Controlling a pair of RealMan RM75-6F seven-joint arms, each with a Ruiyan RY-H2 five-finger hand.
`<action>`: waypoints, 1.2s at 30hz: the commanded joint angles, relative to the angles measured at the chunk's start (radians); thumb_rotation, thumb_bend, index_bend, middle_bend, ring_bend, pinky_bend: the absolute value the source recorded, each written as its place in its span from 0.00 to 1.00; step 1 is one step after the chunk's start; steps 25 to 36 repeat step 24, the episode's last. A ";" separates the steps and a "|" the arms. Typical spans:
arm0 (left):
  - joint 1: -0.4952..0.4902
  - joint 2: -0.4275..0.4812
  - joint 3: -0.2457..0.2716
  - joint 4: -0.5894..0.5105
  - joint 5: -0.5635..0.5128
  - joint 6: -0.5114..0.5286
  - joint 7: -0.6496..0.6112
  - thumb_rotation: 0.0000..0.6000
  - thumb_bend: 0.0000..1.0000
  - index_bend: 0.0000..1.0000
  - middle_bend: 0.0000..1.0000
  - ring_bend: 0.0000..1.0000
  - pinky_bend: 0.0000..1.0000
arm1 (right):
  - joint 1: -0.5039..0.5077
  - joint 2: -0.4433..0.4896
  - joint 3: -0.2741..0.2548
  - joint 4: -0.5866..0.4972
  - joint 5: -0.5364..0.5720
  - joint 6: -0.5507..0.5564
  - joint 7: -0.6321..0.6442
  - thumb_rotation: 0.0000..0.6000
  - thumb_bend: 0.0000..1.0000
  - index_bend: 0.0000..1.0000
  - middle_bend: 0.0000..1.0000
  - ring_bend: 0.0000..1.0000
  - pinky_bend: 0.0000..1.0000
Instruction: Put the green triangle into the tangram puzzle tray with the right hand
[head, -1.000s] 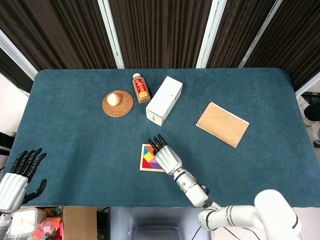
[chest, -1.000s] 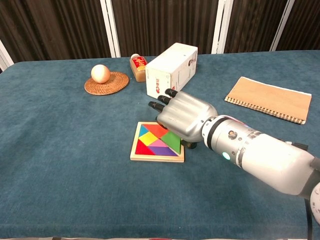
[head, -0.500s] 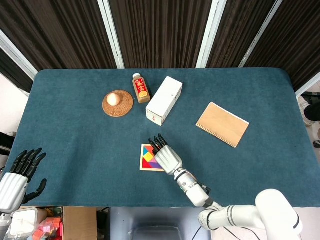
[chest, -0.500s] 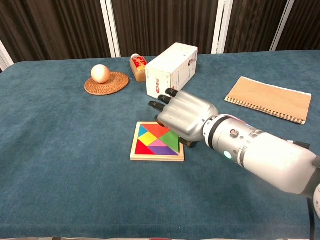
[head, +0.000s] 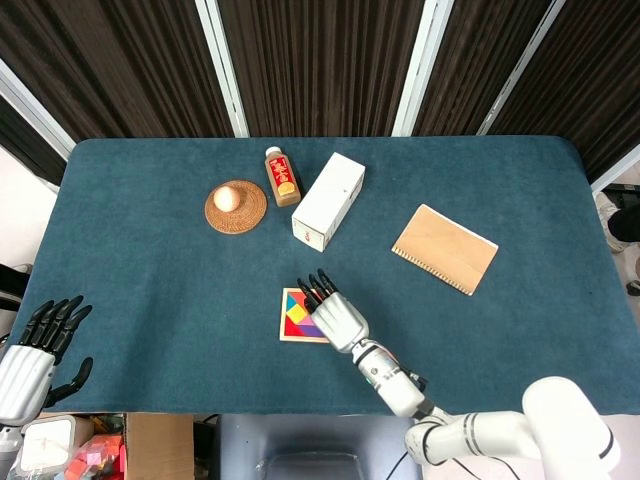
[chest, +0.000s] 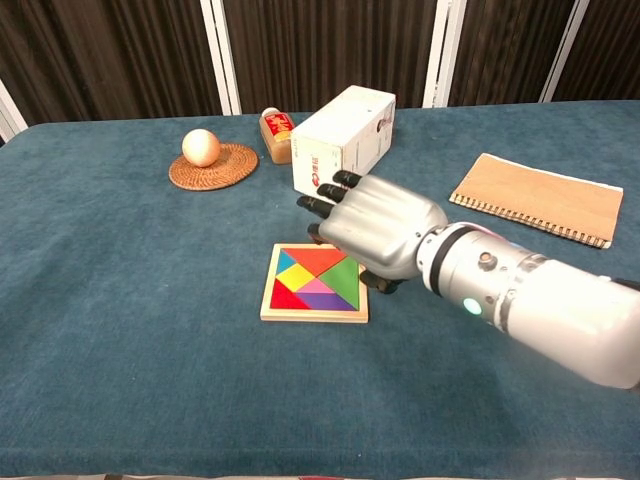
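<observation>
Since a second ago the right hand (chest: 378, 228) has lifted and slid a little toward the right of the chest view, uncovering more of the green triangle (chest: 343, 276), which now lies flat in the tangram puzzle tray (chest: 314, 312) at its right side, fitted among the red, yellow, orange, blue and purple pieces. That hand hovers just above and to the right of the tray's upper right corner, palm down, its dark fingertips (chest: 318, 191) stretched forward and apart toward the upper middle of the frame, with nothing in its grasp; the triangle sits below and slightly left of the palm, clear of it as far as I can see. From the head view the same hand (head: 337, 313) overlaps the tray's (head: 288, 316) right half, so the green piece is hidden there. Down in the lower left corner of the head view the left hand (head: 35, 355) hangs off the worktop (head: 150, 270) edge, fingers spread, holding nothing. Toward the upper left of the worktop a ball (chest: 201, 147) rests on a woven coaster (chest: 213, 170), with a small bottle (chest: 276, 133) lying beside it and a white box (chest: 344, 138) next to that; a brown spiral notebook (chest: 535, 196) lies at the right.
</observation>
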 joint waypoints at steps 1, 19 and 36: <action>0.002 0.001 -0.001 0.002 0.001 0.006 -0.005 1.00 0.47 0.00 0.00 0.02 0.05 | -0.056 0.092 -0.028 -0.118 -0.051 0.061 0.084 1.00 0.46 0.27 0.05 0.00 0.00; 0.000 -0.029 0.010 -0.024 -0.007 -0.045 0.125 1.00 0.47 0.00 0.00 0.02 0.05 | -0.705 0.581 -0.339 -0.116 -0.392 0.758 0.956 1.00 0.19 0.00 0.00 0.00 0.00; -0.003 -0.036 0.016 -0.058 -0.019 -0.081 0.188 1.00 0.47 0.00 0.00 0.02 0.05 | -0.732 0.608 -0.290 -0.099 -0.395 0.751 1.049 1.00 0.19 0.00 0.00 0.00 0.00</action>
